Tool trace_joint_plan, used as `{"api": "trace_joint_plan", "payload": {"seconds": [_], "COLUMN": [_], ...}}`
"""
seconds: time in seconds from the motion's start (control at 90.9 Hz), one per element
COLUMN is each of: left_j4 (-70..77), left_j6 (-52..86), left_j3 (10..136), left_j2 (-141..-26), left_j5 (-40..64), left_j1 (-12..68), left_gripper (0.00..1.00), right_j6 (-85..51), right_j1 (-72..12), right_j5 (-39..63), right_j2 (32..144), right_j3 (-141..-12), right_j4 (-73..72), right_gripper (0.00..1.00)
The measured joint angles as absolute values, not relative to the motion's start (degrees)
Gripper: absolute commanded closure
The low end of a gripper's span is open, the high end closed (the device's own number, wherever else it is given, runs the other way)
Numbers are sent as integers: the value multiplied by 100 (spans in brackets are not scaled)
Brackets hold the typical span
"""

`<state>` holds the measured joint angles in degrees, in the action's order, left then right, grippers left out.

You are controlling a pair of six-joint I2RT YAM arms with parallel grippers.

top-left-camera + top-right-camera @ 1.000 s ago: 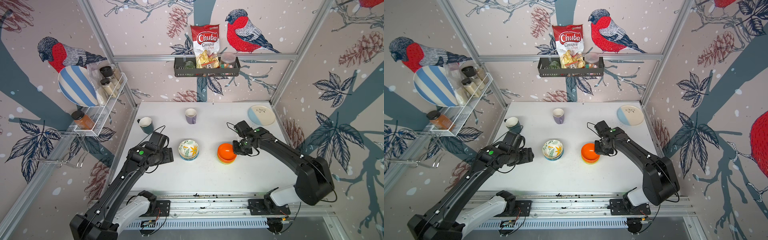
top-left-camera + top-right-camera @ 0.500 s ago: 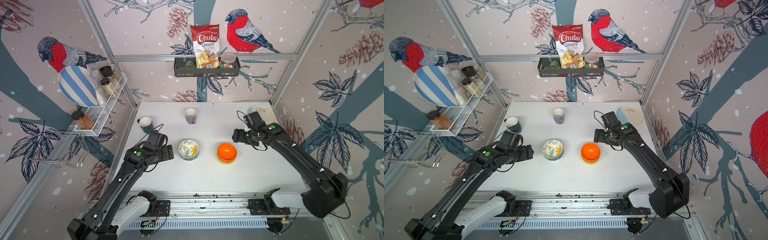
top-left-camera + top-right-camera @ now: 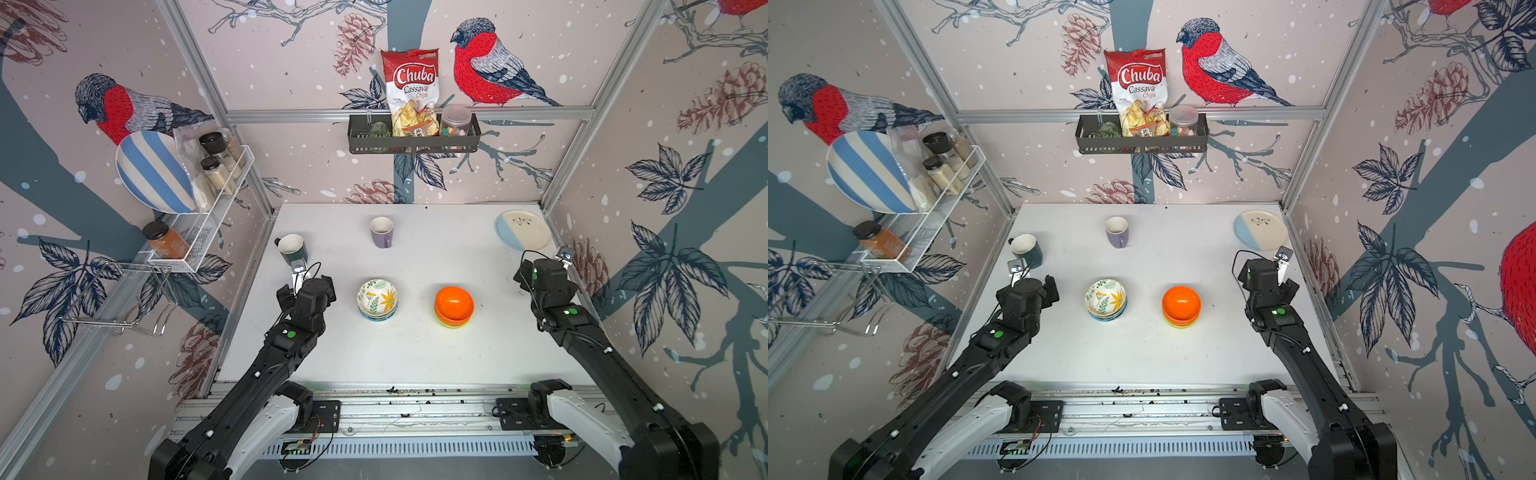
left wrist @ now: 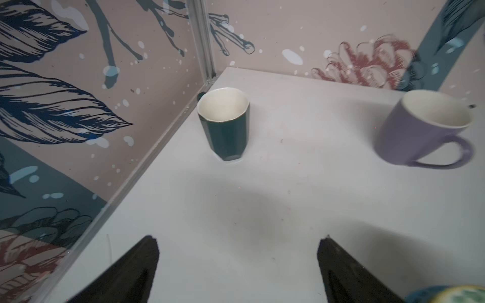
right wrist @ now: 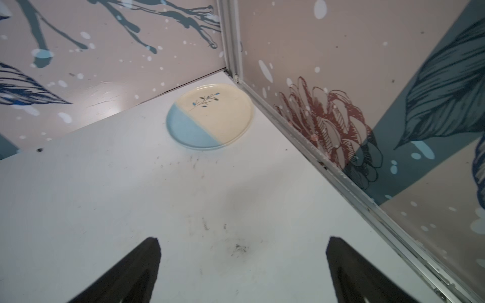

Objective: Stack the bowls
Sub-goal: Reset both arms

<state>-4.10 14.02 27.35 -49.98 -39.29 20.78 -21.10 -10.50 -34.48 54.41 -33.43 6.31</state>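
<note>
- Black fingers of my left gripper [image 4: 237,242] stand wide apart and hold nothing. It sits at the middle left in both top views and points at the dark green mug [image 4: 224,126].
- Next, to its right, is the flowery stack [image 3: 377,300] of bowls, close beside that gripper.
- Then comes the orange stack [image 3: 454,306], right of centre, apart from the flowery one.
- My right gripper [image 5: 242,241] is at the far right, wide apart and empty. It faces the plate [image 5: 210,116], well away from the orange stack.
- I think my left arm is nearer for the next lift. Bowls are round, so no side is longer.
</note>
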Motion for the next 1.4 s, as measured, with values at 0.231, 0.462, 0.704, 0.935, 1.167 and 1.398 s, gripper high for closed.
{"api": "trace_joint_plan", "payload": {"seconds": [0.231,0.462,0.704,0.935,1.167,1.398], "left_j4": [2126,3815,4862,5043,5048,5026], "left_j6": [344,154,-38,152,152,143], "left_j3": [2062,2388,1933,2137,2147,2182], "left_j2": [-6934,-8501,-8868,-8836,-8838,-8840], "left_j5": [-3653,-2174,-1035,-1039,-915,-854], "left_j1": [969,150,228,21,21,21], "left_gripper": [4,4,2,1,1,1], "right_j6": [-1815,-1546,-891,-845,-766,-764], "right_j1": [-609,-526,-467,-377,-423,-423], "right_j5": [-4152,-4064,-2624,-2237,-2213,-2211], "right_j2": [6560,8189,8711,8659,8650,8650], "right_j3": [-2648,-2217,-1852,-1942,-1951,-1955], "right_j4": [-1131,-3280,-4836,-5245,-5181,-5181], "right_gripper": [0,5,0,0,0,0]}}
